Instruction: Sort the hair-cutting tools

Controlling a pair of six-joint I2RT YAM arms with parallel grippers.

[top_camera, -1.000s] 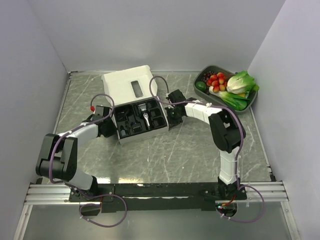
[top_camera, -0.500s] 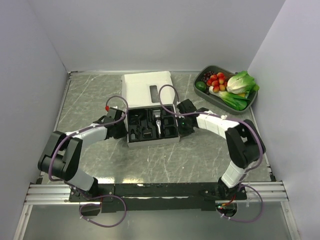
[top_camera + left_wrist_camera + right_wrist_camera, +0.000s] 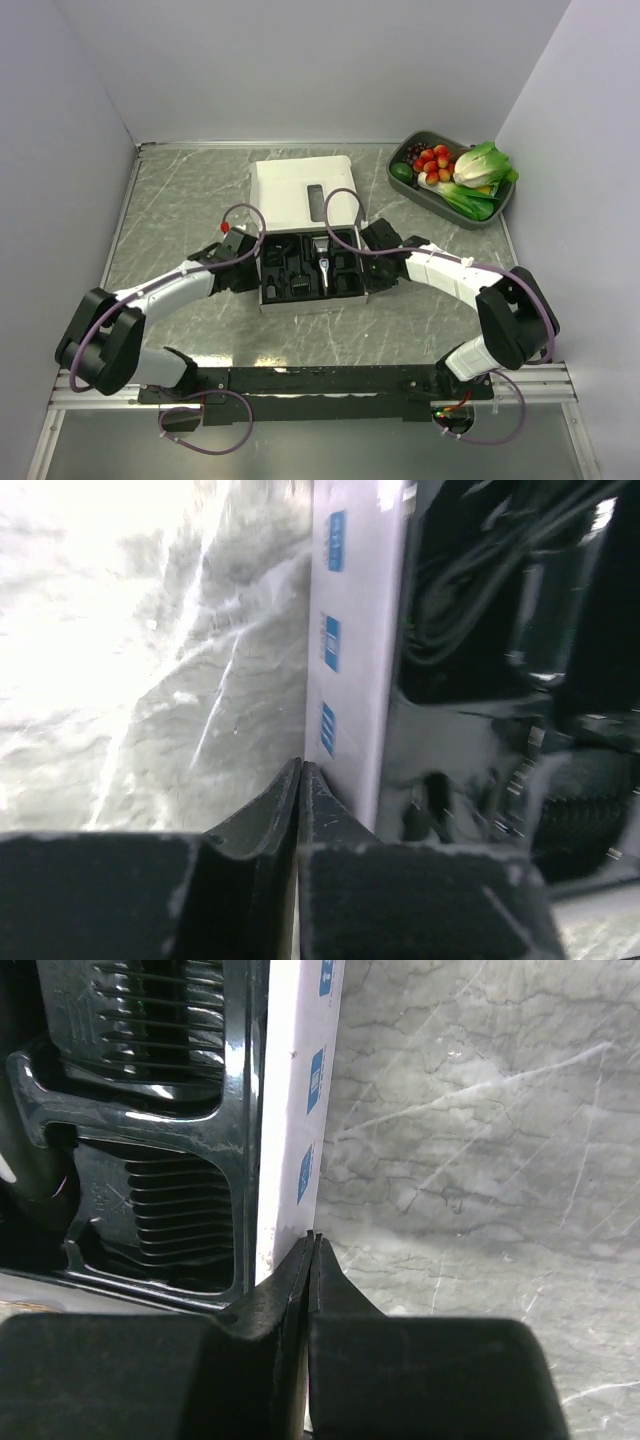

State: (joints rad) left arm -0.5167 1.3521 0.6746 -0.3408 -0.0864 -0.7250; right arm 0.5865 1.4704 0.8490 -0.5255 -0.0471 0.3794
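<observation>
Left gripper [image 3: 300, 772], right gripper [image 3: 312, 1242]: both closed.

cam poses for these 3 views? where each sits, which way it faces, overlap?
Top external: above and behind the bases, looking down on the table; both arms show, flanking the white box.
Left wrist: on the left arm, looking along the shut left claw at the box's left wall and black tray.
Right wrist: same along the shut right claw, at the box's right wall.
Shared: all see box and tray.
</observation>
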